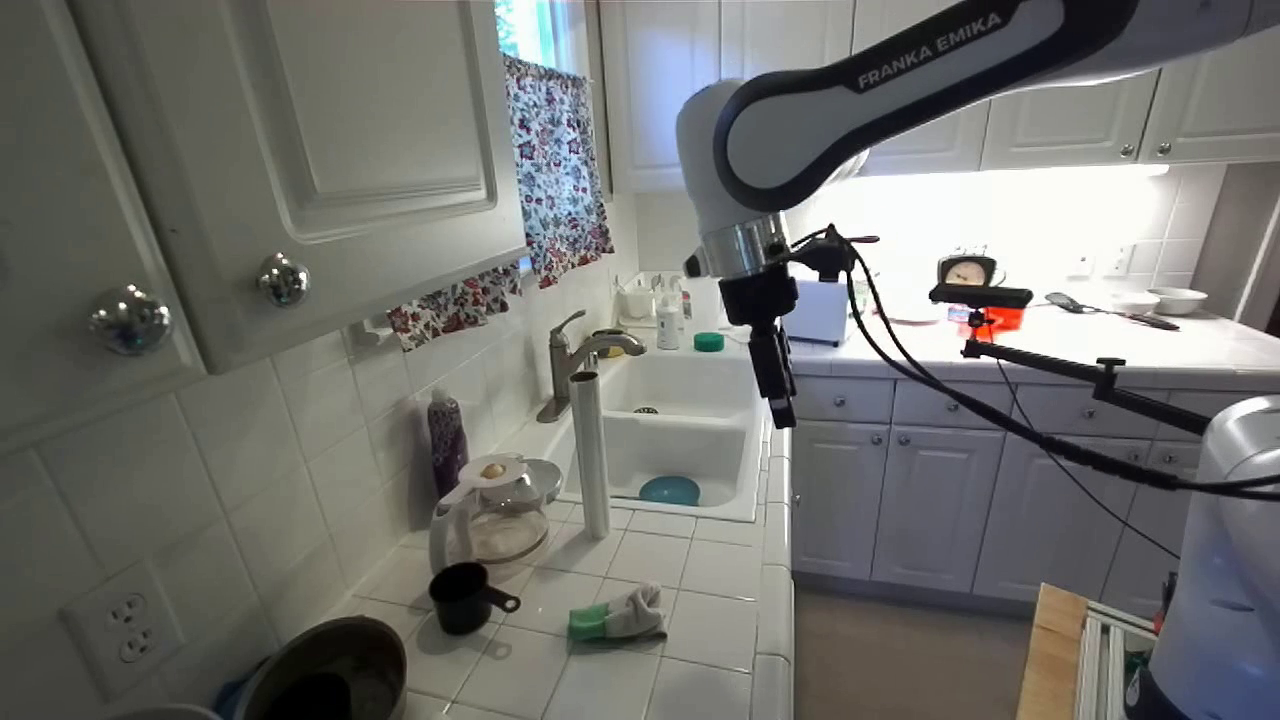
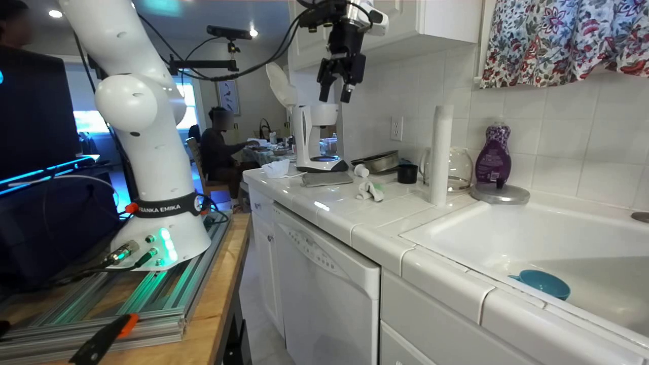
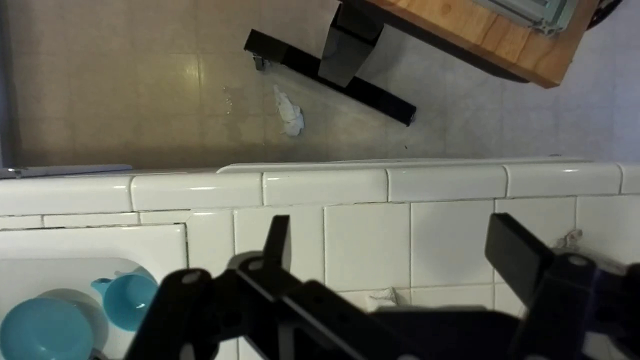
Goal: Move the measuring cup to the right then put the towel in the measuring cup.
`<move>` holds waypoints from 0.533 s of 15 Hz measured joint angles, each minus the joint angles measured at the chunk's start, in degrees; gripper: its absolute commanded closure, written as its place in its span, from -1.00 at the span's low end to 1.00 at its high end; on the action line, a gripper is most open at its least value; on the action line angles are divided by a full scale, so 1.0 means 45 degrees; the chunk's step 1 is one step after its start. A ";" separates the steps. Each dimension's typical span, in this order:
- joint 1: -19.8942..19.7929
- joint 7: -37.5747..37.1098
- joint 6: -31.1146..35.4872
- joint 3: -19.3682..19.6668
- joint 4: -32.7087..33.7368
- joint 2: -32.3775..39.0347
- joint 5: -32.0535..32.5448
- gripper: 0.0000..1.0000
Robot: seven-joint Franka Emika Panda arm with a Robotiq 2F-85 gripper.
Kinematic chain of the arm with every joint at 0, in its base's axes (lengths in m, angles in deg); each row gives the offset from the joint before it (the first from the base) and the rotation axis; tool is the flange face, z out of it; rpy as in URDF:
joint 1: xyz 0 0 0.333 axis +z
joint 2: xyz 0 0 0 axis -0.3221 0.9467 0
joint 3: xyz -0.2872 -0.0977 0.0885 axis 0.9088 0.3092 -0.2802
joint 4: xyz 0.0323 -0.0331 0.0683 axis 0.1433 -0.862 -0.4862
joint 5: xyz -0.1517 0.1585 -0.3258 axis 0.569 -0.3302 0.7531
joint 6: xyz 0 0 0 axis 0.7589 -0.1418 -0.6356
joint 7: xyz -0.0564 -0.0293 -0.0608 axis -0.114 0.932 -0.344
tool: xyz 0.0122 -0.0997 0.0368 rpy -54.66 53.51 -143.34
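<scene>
The black measuring cup (image 1: pixel 461 600) stands upright on the tiled counter, its handle pointing toward the towel; it also shows in an exterior view (image 2: pixel 407 174). It is hidden in the wrist view. The small crumpled white and green towel (image 1: pixel 618 616) lies on the counter beside the cup, apart from it. It shows in an exterior view (image 2: pixel 370 191), and a white corner of it (image 3: pixel 381 299) shows in the wrist view behind the gripper body. My gripper (image 3: pixel 387 240) is open and empty, high above the counter. It also shows in both exterior views (image 1: pixel 783 412) (image 2: pixel 335 95).
A tall white tube (image 1: pixel 592 455) and a glass coffee pot (image 1: pixel 505 520) stand near the cup. The sink (image 1: pixel 750 470) holds a blue cup (image 2: pixel 545 284). A dark pan (image 1: pixel 385 650), coffee maker (image 2: pixel 307 137), grey cloth (image 2: pixel 327 179) and purple soap bottle (image 2: pixel 494 154) are on the counter.
</scene>
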 measured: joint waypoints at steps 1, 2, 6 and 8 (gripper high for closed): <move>0.0161 0.0112 0.0117 -0.0203 -0.0110 0.0254 0.0075 -1.00; 0.0305 0.0115 0.0333 -0.0442 -0.0225 0.0534 0.0259 -1.00; 0.0657 -0.0260 0.1310 -0.1299 -0.0496 0.1691 0.1376 -1.00; 0.0739 -0.0347 0.1341 -0.1416 -0.0476 0.2066 0.1549 -1.00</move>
